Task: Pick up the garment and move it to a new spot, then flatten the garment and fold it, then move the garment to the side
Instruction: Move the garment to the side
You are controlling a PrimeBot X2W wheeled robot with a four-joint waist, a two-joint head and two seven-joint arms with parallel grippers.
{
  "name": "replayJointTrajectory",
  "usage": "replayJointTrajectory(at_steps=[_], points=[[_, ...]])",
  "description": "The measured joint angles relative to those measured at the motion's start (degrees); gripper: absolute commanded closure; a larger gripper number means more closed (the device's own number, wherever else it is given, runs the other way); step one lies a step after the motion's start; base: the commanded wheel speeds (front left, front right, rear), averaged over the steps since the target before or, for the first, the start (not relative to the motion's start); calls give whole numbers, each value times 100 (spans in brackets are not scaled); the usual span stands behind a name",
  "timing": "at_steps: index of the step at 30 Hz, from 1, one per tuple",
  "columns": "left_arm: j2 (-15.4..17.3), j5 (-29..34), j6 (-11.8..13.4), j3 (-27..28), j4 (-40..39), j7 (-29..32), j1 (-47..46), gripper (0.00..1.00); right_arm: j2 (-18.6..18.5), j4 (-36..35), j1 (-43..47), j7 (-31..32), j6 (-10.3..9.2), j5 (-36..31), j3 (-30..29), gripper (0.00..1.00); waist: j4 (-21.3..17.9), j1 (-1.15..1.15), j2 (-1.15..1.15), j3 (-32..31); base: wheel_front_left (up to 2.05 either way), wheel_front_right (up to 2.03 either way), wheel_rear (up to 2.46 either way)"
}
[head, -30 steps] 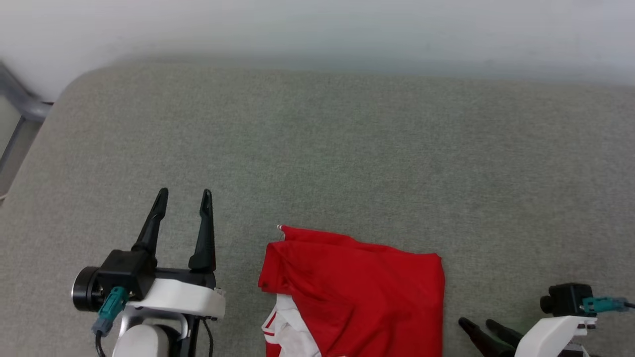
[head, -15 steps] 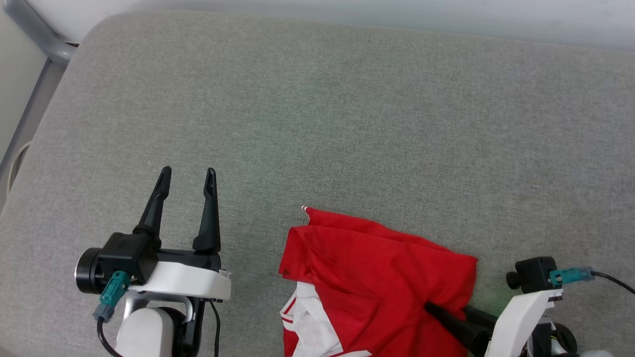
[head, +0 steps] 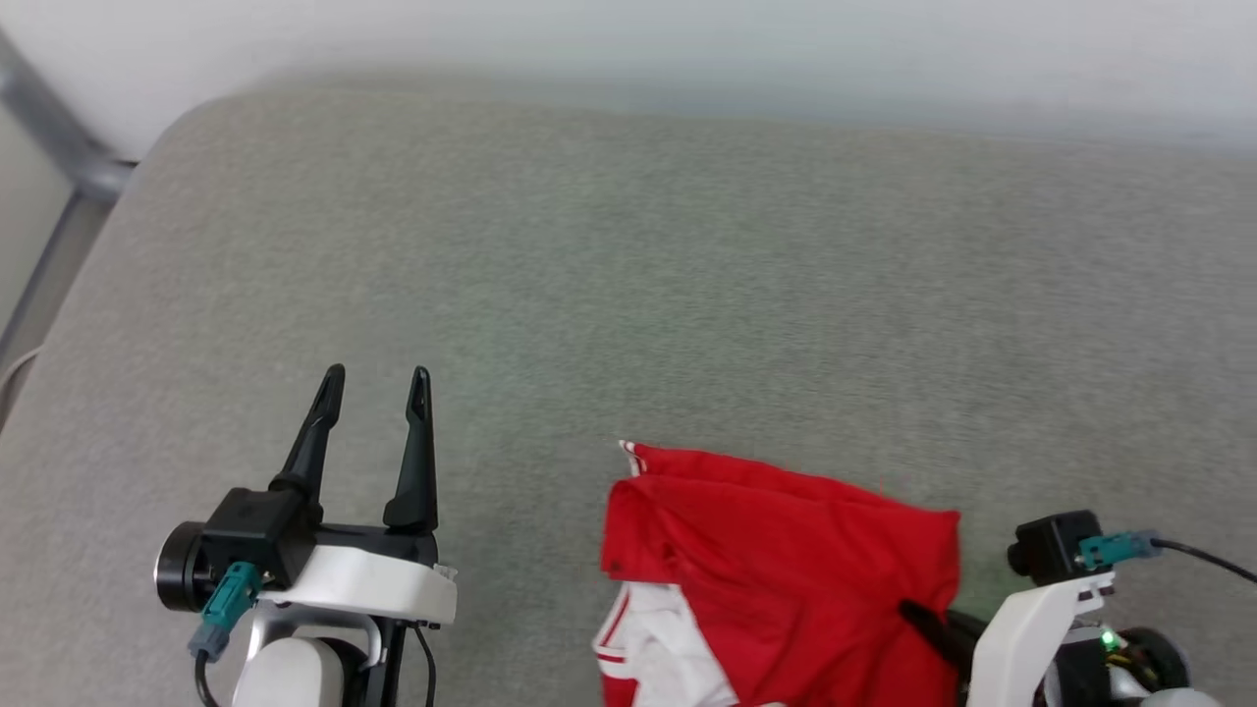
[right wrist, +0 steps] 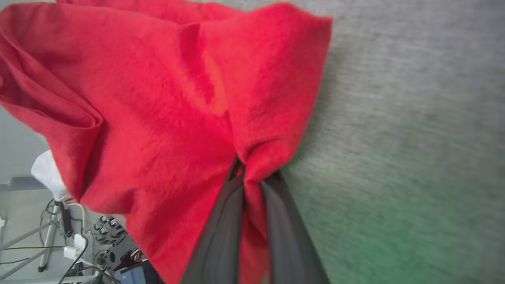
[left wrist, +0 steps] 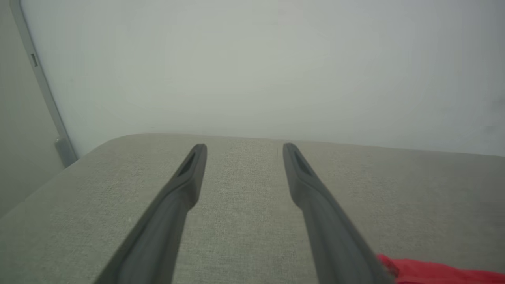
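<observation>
The garment [head: 786, 560], a folded red jersey with a white, red-striped part at its lower left, lies at the near edge of the grey cushion [head: 628, 295]. My right gripper [head: 908, 614] is shut on the garment's right-hand edge; in the right wrist view the red garment [right wrist: 165, 102] bunches up between the two dark fingers [right wrist: 221, 225] of the right gripper [right wrist: 252, 177]. To the garment's left, above bare cushion, my left gripper [head: 378, 378] is open with nothing in it. In the left wrist view a red corner of the garment [left wrist: 438, 272] shows beside the open left gripper [left wrist: 242, 148].
A pale wall [head: 628, 39] rises behind the cushion. A grey metal frame [head: 59, 147] stands past its rounded far-left corner. Cables and stand legs [right wrist: 59, 236] show on the floor below the cushion's near edge in the right wrist view.
My right gripper has come in from the right over the garment's edge and shut on it, bunching the cloth. The head camera has shifted. The left gripper has stayed open and still.
</observation>
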Motion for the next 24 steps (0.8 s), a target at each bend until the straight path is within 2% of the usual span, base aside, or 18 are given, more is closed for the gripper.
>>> replayJointTrajectory(at_steps=[6, 14, 19, 24], points=[[25, 7, -77, -21, -88, 0, 56, 0, -296, -260, -91, -10, -11, -758, -167, 100, -563, 0, 0, -121, 0, 0, 0], [238, 291, -100, -114, -192, 0, 9, 0, -588, -838, -543, 40, -13, -1662, -426, 100, -1674, 0, 0, -52, 0, 0, 0], [331, 345, -134, -246, -263, 0, -208, 0, -657, -913, -883, -32, -11, -1796, -537, 100, -2398, 0, 0, 145, 0, 0, 0], [513, 394, -177, -442, -325, 38, -495, 0, -566, -516, -1239, -192, -14, -1762, -811, 100, -2912, 0, 0, 493, 0, 0, 0]])
